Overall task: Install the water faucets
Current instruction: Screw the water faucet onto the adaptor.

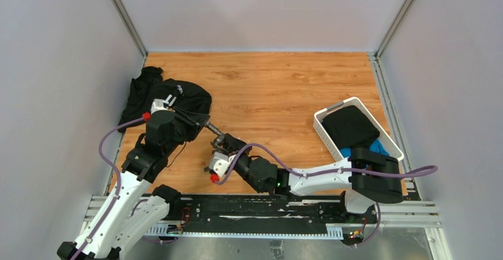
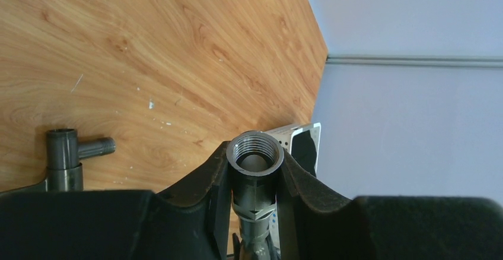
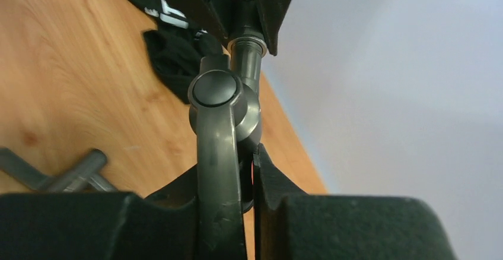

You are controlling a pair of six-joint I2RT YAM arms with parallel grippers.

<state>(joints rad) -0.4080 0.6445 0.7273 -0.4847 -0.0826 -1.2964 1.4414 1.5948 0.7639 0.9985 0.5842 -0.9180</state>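
While clamped, the dark-grey faucet [image 2: 254,180] shows a threaded mouth.

Robot lab test cell — wood-grain tabletop [image 1: 279,88] boxed in by plain grey panels [image 1: 255,10] w/ alu. framing [image 1: 121,13], black mounting rail [image 1: 261,212] along near edge.

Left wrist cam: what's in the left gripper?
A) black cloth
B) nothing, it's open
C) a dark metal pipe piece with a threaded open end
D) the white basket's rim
C: the left gripper is shut on the threaded faucet pipe, whose open threaded end faces the camera.
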